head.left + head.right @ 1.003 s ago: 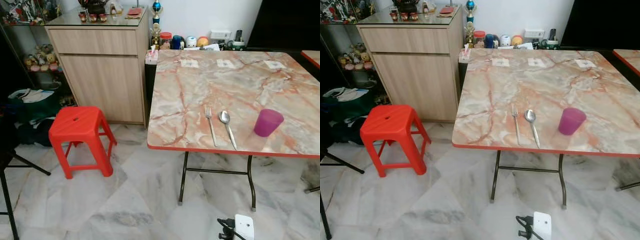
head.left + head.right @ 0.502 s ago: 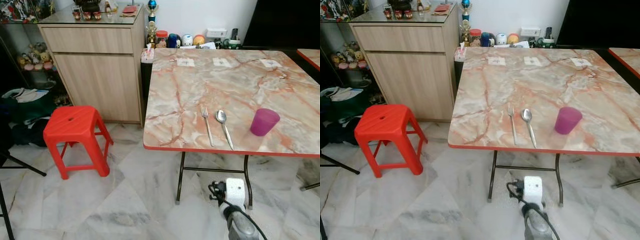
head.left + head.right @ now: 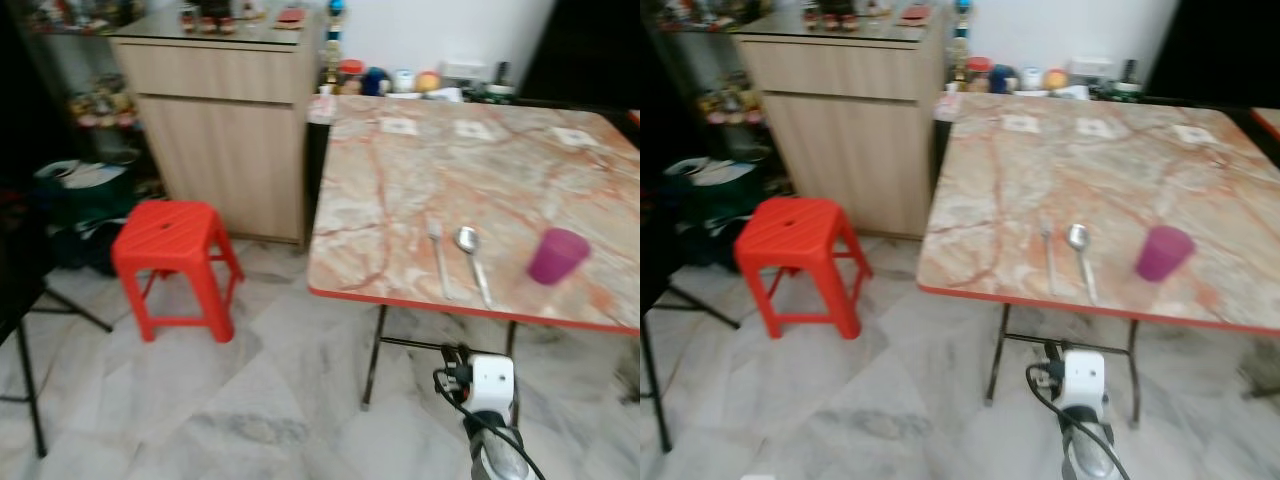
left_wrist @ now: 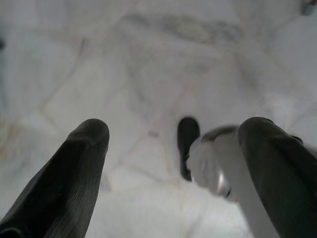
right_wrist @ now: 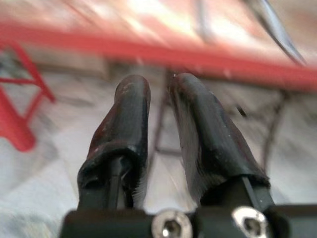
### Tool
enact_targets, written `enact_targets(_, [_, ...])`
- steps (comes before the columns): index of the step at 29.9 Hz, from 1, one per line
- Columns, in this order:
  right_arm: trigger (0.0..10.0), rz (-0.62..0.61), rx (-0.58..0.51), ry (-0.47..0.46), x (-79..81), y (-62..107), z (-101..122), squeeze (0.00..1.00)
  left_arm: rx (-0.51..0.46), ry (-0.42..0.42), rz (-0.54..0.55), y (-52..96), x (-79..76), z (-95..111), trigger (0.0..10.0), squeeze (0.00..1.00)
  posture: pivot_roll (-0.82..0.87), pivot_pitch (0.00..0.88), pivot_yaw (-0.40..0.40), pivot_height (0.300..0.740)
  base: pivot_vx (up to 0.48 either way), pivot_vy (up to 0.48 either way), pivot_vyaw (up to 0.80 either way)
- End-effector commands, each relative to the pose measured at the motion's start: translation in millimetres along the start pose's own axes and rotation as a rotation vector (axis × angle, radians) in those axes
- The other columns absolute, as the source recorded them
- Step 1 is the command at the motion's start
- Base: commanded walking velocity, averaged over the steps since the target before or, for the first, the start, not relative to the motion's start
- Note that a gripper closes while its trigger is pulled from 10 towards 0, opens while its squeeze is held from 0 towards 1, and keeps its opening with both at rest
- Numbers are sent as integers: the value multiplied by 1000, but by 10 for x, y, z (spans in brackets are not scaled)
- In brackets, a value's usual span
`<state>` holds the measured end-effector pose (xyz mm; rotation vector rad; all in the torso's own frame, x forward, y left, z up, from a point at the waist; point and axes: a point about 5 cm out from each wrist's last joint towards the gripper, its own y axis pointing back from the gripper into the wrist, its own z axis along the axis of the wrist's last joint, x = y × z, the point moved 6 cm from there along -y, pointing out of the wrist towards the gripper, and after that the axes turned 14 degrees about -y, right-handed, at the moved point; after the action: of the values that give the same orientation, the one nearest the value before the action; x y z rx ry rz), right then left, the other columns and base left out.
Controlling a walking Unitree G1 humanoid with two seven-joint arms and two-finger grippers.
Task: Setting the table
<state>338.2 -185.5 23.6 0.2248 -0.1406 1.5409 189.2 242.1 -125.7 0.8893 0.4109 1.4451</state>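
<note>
— Bench status?
— Marble-patterned bench (image 3: 420, 190) with red edge, right of scene. Near its front edge: fork (image 3: 438, 257), spoon (image 3: 472, 258) just beside it on the right, purple cup (image 3: 556, 255) further right, apart from both. All upright or flat, somewhat blurred.

— Right hand?
— Right hand (image 5: 159, 94) at bench-top height, just in front of the bench's red edge, at the end of the silver arm (image 3: 490, 420). Fingers (image 5: 128, 119) close together with a thin gap, clenched on nothing.

— Left hand?
— Left hand (image 4: 176, 148) over the pale marble floor (image 3: 230, 400). Fingers (image 4: 74, 168) spread wide, released, nothing between them.

— Surroundings?
— Red stool (image 3: 172, 255) on the floor left of the bench. Wooden cabinet (image 3: 225, 130) at far left, against the bench's far-left corner. Small jars and clutter along the far wall, too blurred to identify.
</note>
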Motion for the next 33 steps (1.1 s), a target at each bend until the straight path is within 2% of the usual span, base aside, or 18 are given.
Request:
enact_targets(1, [10000, 13, -24, 15, 23, 42, 35, 0, 26, 19, -6, 24, -26, -87, 10000, 0, 34, 64, -40, 740, 0, 0, 800])
enact_targets(5, [10000, 7, -82, 29, 29, 72, 169, 0, 27, 20, -6, 24, -27, -89, 10000, 0, 36, 64, -43, 740, 0, 0, 200])
enact_targets(10, [10000, -57, -178, 24, -59, 149, 424, 0, 31, 16, -8, 27, -24, -99, 10000, 0, 27, 65, -40, 740, 0, 0, 0])
enact_targets(15, [10000, -100, -231, -5, -95, 85, 619, 0, 29, 15, -8, 23, -22, -90, 10000, 0, 25, 62, -39, 740, 0, 0, 0])
enact_targets(21, [10000, -53, -262, -17, 76, -24, 814, 0, 26, 15, -11, 18, -27, -77, 10000, 0, 28, 58, -37, 740, 0, 0, 0])
enact_targets(25, [10000, -45, -270, -21, 127, -65, 887, 0, 29, 11, -15, 17, -35, -81, 10000, 0, 25, 57, -35, 740, 207, 0, 0])
enact_targets(33, [10000, -34, -250, -19, 154, -75, 862, 0, 36, 6, -17, 23, -30, -101, 10000, 0, 26, 43, -34, 740, 310, 0, 0])
